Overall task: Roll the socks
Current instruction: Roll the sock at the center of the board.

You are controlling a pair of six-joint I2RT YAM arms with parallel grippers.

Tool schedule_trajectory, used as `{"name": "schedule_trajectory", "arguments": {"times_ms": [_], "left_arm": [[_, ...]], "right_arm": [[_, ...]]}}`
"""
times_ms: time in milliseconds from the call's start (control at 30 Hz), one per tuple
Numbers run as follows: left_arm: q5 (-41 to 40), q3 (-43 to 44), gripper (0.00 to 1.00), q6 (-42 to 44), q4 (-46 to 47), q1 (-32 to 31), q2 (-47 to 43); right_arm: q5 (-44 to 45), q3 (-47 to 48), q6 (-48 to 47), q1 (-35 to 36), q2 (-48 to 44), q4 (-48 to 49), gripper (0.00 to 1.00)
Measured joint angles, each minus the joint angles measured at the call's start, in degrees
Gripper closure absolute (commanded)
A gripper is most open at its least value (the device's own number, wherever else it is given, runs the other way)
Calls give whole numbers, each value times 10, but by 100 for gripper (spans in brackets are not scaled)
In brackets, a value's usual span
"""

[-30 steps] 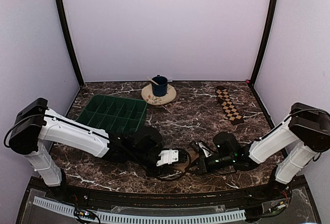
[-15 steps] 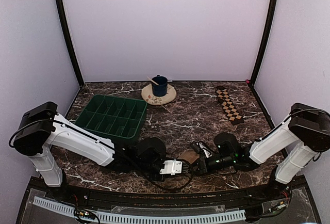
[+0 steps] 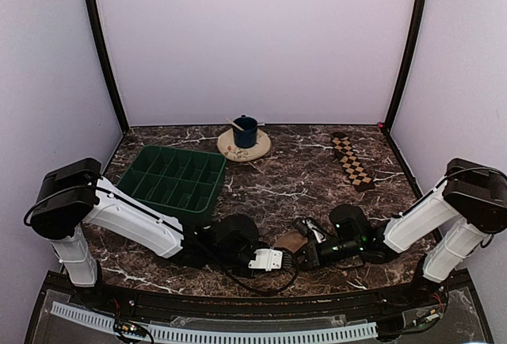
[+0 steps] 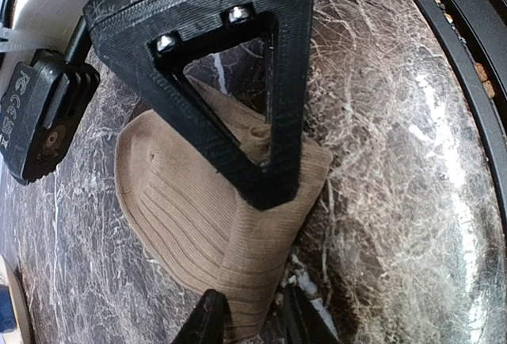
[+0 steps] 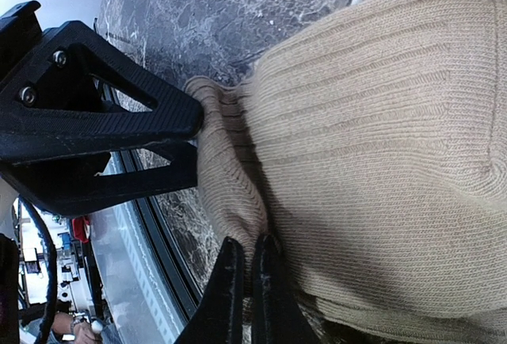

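Observation:
The tan sock [image 3: 290, 240] lies partly rolled near the table's front edge, between my two grippers. In the left wrist view the tan sock [image 4: 182, 209] spreads flat, with one folded end reaching between my fingers. My left gripper [image 4: 250, 292] stands a little open around that end, and a sliver of table shows beside one finger. My right gripper [image 5: 252, 241] is shut, pinching a thin fold of the tan sock [image 5: 380, 146]. From above, the left gripper [image 3: 283, 257] and right gripper [image 3: 305, 254] almost meet. The checkered sock [image 3: 352, 161] lies flat at the back right.
A green compartment tray [image 3: 174, 176] sits at the left, close behind my left arm. A blue mug [image 3: 245, 131] stands on a round plate [image 3: 234, 150] at the back centre. The table's black front rail [image 3: 238, 290] runs just below both grippers.
My left arm has lowered its gripper a little toward the table. The right arm has stayed put, still pinching the sock.

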Motion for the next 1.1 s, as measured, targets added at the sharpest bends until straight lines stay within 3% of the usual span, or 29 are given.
{"name": "schedule_trajectory", "arguments": {"times_ms": [633, 733, 867, 1000, 1100], "left_arm": [[1, 17, 72, 24, 14, 0, 34], [3, 25, 79, 27, 14, 0, 41], [14, 37, 99, 34, 6, 0, 50], [26, 52, 100, 38, -4, 0, 59], [30, 62, 100, 38, -16, 0, 63]], "right_arm": [[-13, -10, 9, -1, 0, 12, 100], [-14, -12, 10, -1, 0, 13, 100], [-15, -13, 11, -1, 1, 15, 100], [-15, -13, 11, -1, 1, 14, 99], [-15, -13, 10, -1, 1, 11, 86]]}}
